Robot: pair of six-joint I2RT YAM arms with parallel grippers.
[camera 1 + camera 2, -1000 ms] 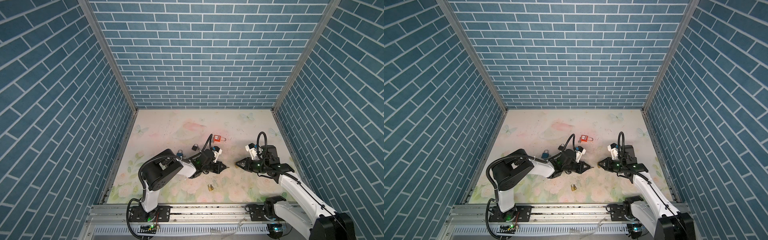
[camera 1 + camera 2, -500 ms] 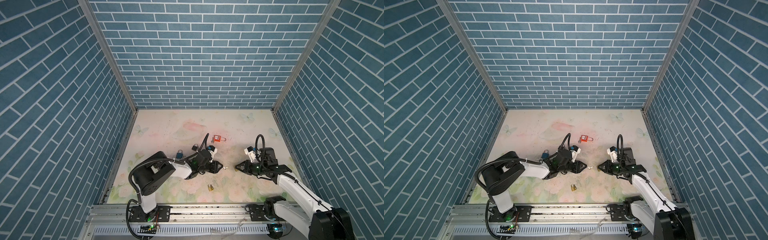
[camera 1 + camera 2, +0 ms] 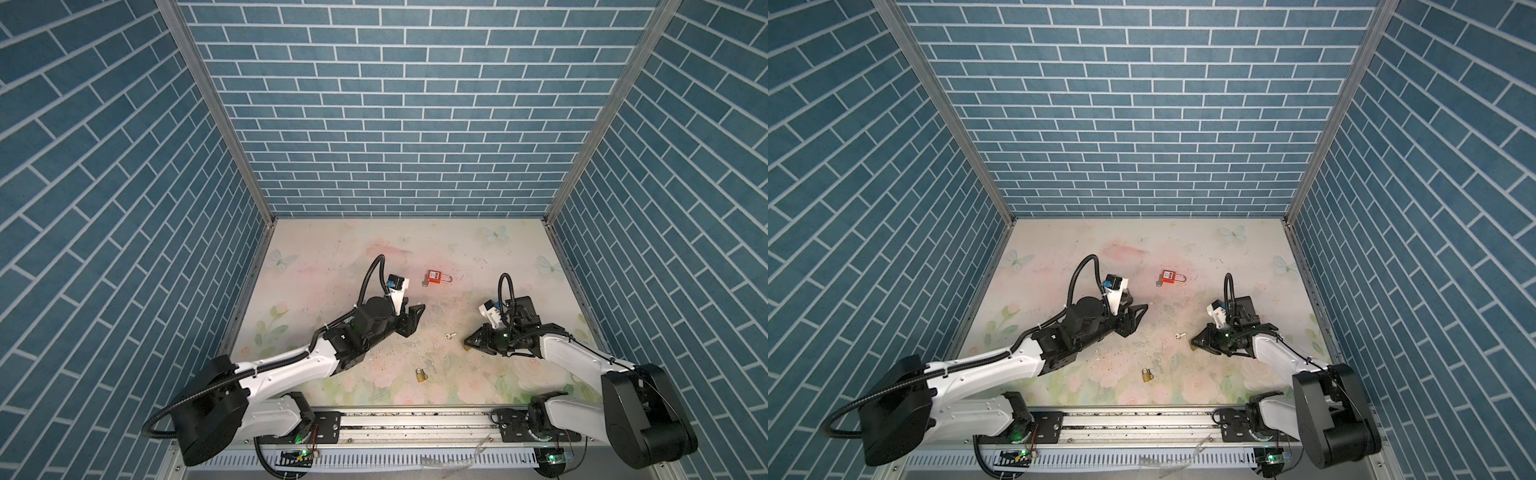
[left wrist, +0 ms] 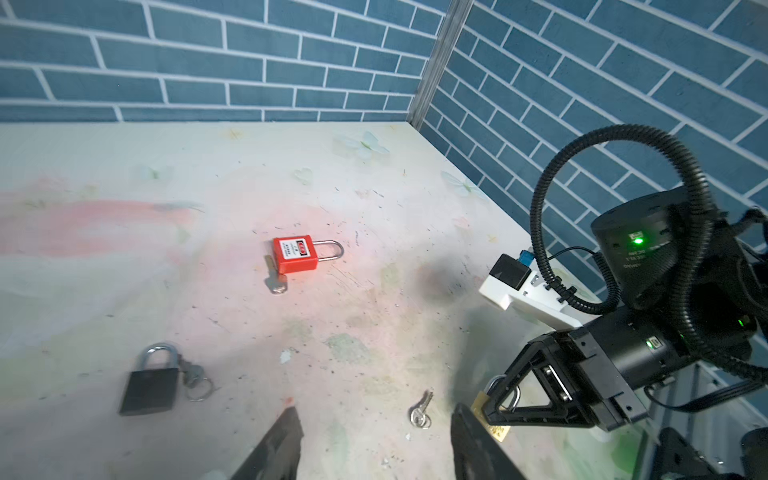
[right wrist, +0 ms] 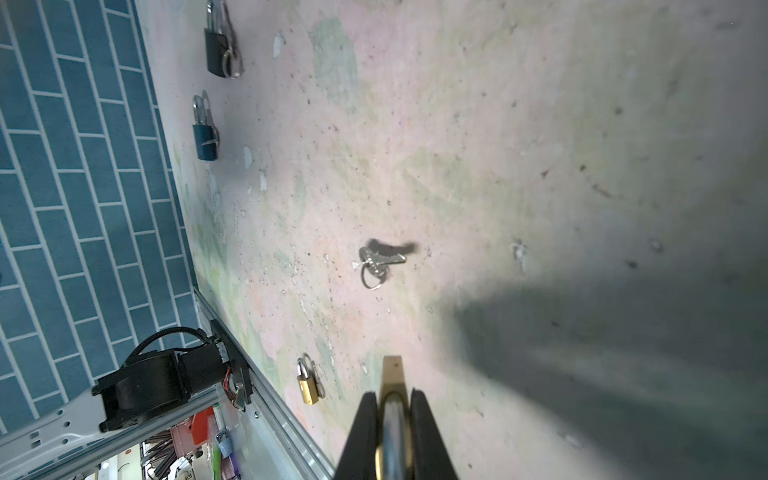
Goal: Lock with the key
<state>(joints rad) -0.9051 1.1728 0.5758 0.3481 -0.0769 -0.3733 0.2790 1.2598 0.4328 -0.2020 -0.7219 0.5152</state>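
In both top views you have the left gripper (image 3: 415, 319) with its jaws spread and nothing in them, well above the floral table (image 3: 332, 257). The right gripper (image 3: 468, 341) is clenched on the held padlock (image 3: 467, 348), a brass one, and points toward the left. The key (image 3: 449, 335) lies loose on the table between the two grippers, nearer the right one and touching neither. A red padlock (image 3: 434, 277) lies farther back, and a loose brass padlock (image 3: 421, 375) lies toward the front rail. In the left wrist view you see the left gripper's two fingers (image 4: 282, 444) well apart. The key (image 4: 420, 411), on its ring, lies flat beyond them, just beside the right gripper (image 4: 490, 409), which is closed on the held padlock (image 4: 495, 430). The red padlock (image 4: 295, 254) has a key in its base, and a black padlock (image 4: 149, 384) lies with keys alongside. In the right wrist view the fingers (image 5: 365, 424) pinch the shackle, and the held padlock (image 5: 392, 370) projects past their tips. The key (image 5: 376, 264) lies ahead, apart from them. You also see the loose brass padlock (image 5: 308, 384), a blue padlock (image 5: 204, 133) and the black padlock (image 5: 217, 45).
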